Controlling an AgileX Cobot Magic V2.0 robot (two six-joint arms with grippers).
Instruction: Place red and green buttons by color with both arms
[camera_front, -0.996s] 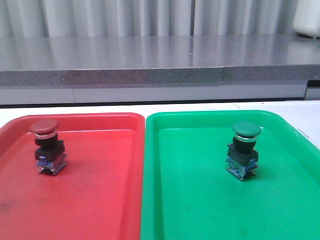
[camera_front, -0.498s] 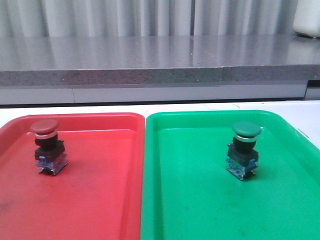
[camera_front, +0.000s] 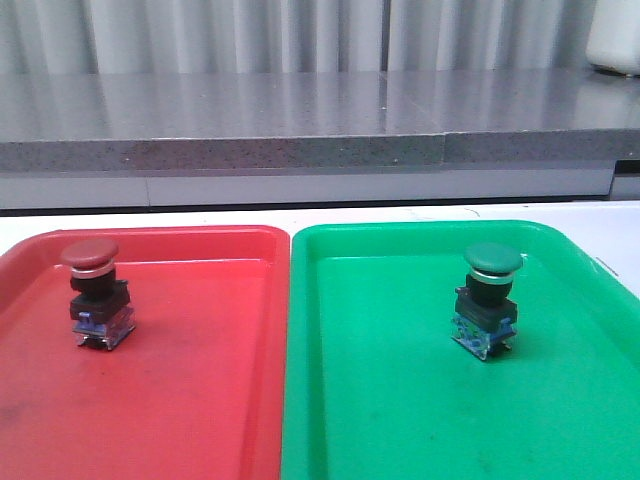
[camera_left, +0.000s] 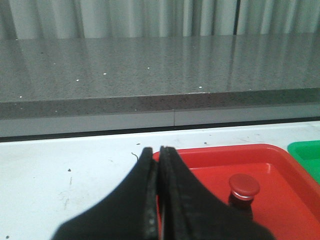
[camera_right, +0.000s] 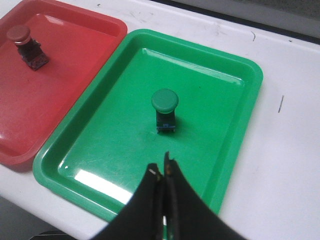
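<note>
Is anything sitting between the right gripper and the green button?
Nothing visible. The right gripper, fingers shut, hangs above bare floor of the green tray, and the green button stands upright beyond it with only open tray surface between.

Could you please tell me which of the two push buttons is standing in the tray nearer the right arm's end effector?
The green-capped push button, upright in the green tray. The red-capped push button stands farther off, in the red tray.
</note>
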